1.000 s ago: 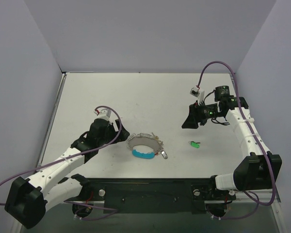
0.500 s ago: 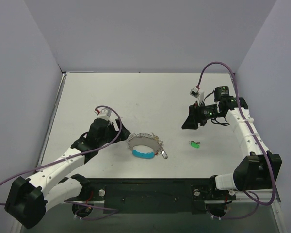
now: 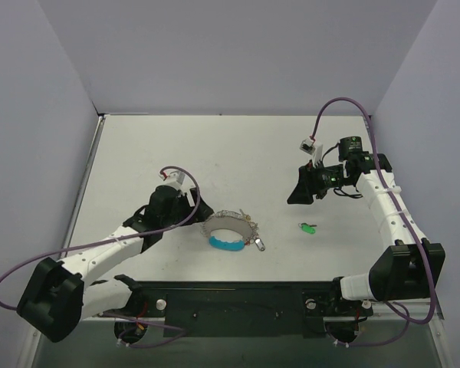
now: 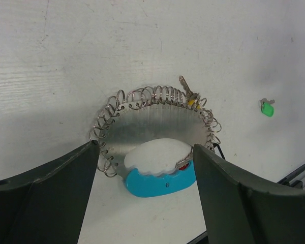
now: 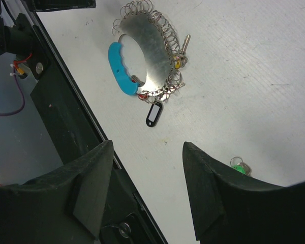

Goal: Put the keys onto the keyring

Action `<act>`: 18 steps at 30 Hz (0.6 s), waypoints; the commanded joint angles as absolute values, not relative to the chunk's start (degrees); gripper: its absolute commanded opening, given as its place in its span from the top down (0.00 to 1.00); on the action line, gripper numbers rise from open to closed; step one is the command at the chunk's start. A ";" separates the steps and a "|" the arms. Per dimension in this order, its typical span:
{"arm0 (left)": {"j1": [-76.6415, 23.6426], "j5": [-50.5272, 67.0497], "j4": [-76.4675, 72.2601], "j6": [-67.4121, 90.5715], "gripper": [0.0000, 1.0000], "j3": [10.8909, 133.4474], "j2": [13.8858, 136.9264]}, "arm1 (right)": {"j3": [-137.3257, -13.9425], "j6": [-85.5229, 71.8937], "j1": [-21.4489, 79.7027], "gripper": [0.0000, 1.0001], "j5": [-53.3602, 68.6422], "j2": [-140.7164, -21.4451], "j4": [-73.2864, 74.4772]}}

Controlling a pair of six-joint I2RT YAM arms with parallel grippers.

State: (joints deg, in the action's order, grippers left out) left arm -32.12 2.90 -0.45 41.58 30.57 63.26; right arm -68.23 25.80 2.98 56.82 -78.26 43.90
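Step in hand: approach for grasp. The left gripper [image 4: 145, 148], spread wide, flanks the keyring [image 4: 157, 96] lying on the table [image 3: 138, 146]. The right gripper [image 3: 297, 192], parted and empty, hovers near the loose green key [image 3: 307, 227]. The next move likely requires a square closure on the ring.

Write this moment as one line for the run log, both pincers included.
left pincer: open, at keyring | right pincer: open, empty | green key: loose on table, right of keyring
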 commanded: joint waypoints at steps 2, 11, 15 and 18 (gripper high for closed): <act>-31.20 4.48 -4.75 39.91 0.19 34.35 69.59 | -67.68 27.42 2.99 0.48 57.92 -78.31 44.47; -31.46 3.70 2.17 34.64 0.47 42.97 81.20 | -67.68 27.95 2.99 0.48 57.92 -78.75 45.00; -31.73 1.41 5.18 32.00 0.55 45.61 83.49 | -67.59 28.12 3.08 0.48 57.92 -78.92 45.00; -31.73 1.49 7.02 30.85 0.58 47.54 85.25 | -67.68 28.13 3.16 0.48 57.83 -79.10 45.00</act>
State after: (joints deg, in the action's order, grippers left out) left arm -31.46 2.76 3.75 34.17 43.70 83.40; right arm -67.99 26.89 3.03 56.82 -78.54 43.94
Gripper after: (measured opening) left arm 0.437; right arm 0.521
